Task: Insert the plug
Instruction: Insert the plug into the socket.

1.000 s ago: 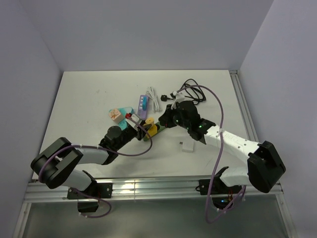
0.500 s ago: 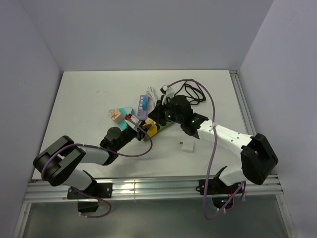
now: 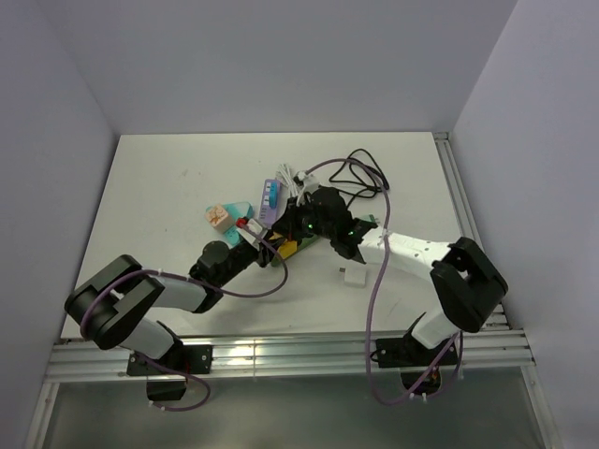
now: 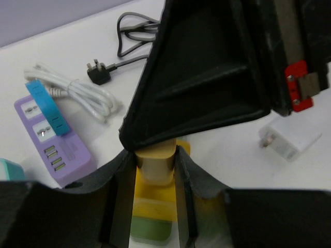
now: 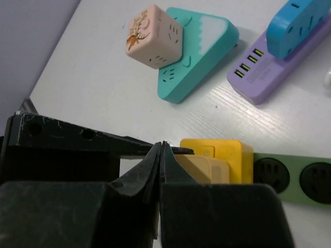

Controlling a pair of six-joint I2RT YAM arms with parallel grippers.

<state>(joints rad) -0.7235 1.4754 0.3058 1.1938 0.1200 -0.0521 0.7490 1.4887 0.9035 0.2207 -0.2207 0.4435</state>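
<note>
A pale yellow plug (image 4: pixel 155 164) sits on the yellow end (image 5: pixel 230 150) of a green power strip (image 5: pixel 295 175). My left gripper (image 4: pixel 154 151) is shut on the plug, one finger on each side. In the top view the left gripper (image 3: pixel 270 246) lies at the strip's left end, by the plug (image 3: pixel 287 247). My right gripper (image 5: pixel 161 145) is shut and empty, its tips pressed together just over the plug (image 5: pixel 207 168). It fills the upper part of the left wrist view (image 4: pixel 207 77) and meets the left gripper in the top view (image 3: pixel 299 224).
A purple power strip with a blue plug (image 3: pixel 270 198) (image 5: pixel 279 57), a teal triangular socket block (image 5: pixel 199 51) and a pink cube (image 5: pixel 153 36) lie just behind. A white charger (image 3: pixel 354 277) lies in front. A white cable (image 4: pixel 83 93) and a black cable (image 3: pixel 365 173) lie further back.
My right arm has moved a little to the left and its shut gripper now sits over the plug, against the left gripper. The left arm has barely moved.
</note>
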